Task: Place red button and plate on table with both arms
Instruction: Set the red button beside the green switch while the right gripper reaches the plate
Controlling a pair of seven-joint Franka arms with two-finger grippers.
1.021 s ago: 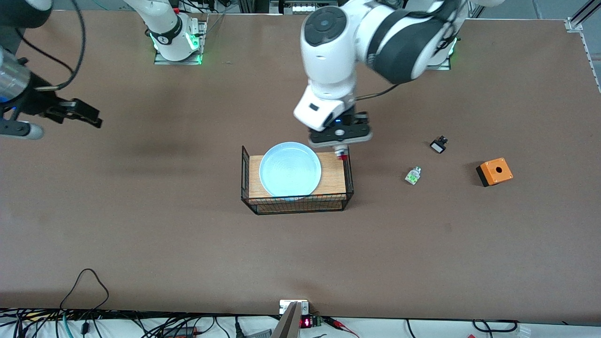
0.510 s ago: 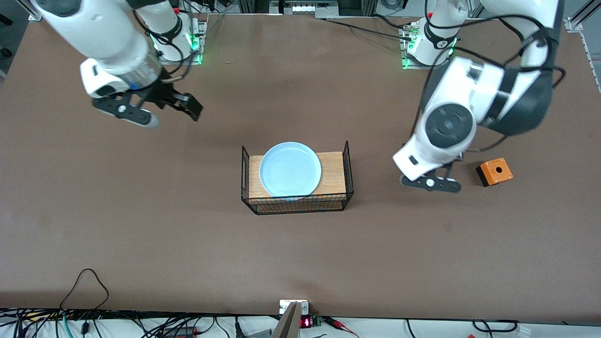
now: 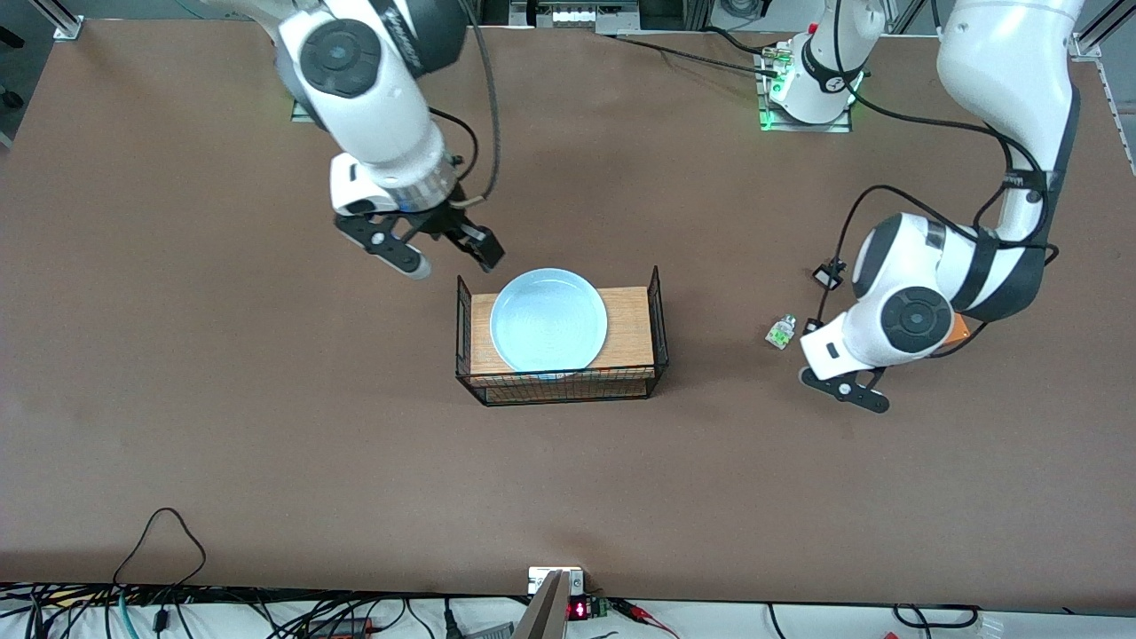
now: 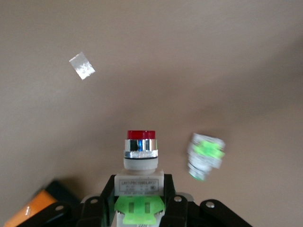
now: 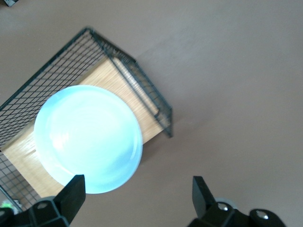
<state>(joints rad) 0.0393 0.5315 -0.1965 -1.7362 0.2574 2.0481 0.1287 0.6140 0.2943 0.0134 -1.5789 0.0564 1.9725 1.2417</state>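
Only the left arm bends low: left gripper (image 4: 139, 208) pinching the red button (image 4: 140, 156), right gripper (image 3: 444, 253) spread by the plate (image 3: 548, 319).

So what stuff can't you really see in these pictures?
- The red button: front view shows none of it; the left end effector and its wrist cover it.
- The orange box: front view, nearly all hidden by the left arm; left wrist view, cut off at the edge.
- The white-green piece: blurred in the left wrist view.
- The plate: its lower rim is covered by the right end effector in the right wrist view.
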